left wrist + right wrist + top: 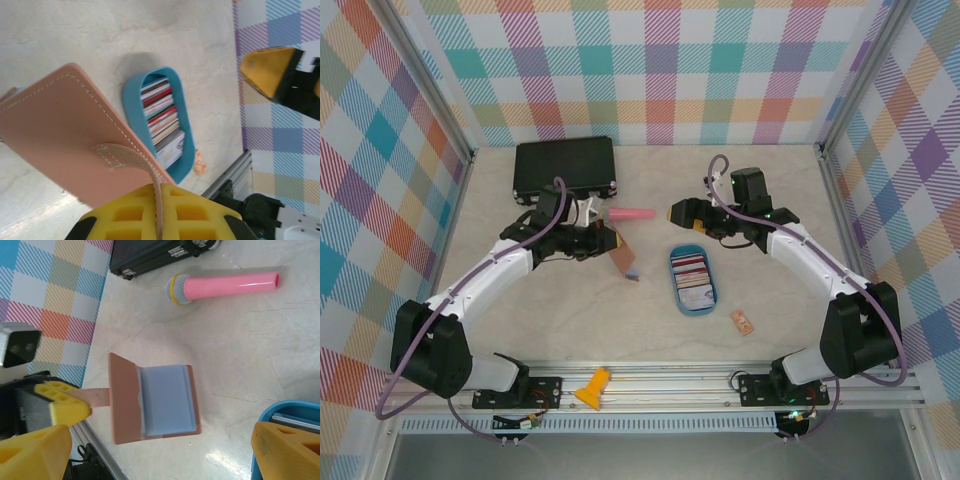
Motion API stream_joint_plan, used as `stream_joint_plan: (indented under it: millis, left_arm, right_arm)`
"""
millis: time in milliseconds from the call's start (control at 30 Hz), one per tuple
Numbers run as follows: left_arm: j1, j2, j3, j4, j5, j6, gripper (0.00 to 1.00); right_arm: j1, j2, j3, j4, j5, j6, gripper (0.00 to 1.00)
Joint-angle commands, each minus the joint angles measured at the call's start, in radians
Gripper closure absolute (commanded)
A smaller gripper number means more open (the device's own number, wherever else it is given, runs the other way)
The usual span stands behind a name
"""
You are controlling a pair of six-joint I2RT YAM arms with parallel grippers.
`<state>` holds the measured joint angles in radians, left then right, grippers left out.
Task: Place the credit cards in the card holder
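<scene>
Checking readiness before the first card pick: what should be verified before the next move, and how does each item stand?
1. The left gripper clamps the strap of the card holder: ok.
2. Holder open, grey-blue inside showing: ok.
3. The right gripper open and empty: ok.
4. The credit cards stand upright in the blue tray: ok.
5. Free slot in holder: cannot tell.

This was a robot test cell of a lab: a pale counter (570, 320) was closed in by walls (650, 80) with a bright checked pattern on aluminium posts (829, 175), and the left arm (490, 270) and the right arm (810, 262) were bolted to a metal rail (670, 378) at its near edge.
</scene>
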<state>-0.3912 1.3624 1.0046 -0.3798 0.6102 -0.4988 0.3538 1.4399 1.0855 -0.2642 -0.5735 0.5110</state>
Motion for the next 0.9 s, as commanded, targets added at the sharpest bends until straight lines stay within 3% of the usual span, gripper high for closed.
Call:
stream_joint_plan:
  millis: [0,200,667,867]
  left_arm:
    - [0.007,0.029,-0.076,-0.009,-0.049,0.039,1.00]
    - [0.012,0.040,-0.136,-0.004,-0.086,0.145,1.00]
    - [0.044,0.126,-0.118,-0.198,-0.460,0.224,1.00]
    - [0.050,0.150,-0.105,-0.169,-0.491,0.233,1.00]
  right_arm:
    - [0.002,-0.015,-0.008,-0.019,-0.037,-0.030,0.08]
    - [0.002,0.006,-0.003,-0.026,-0.032,-0.032,0.09]
    - [0.002,-0.038,-0.005,-0.119,0.053,-0.108,0.11]
    - [0.002,-0.041,0.011,-0.201,0.135,-0.215,0.12]
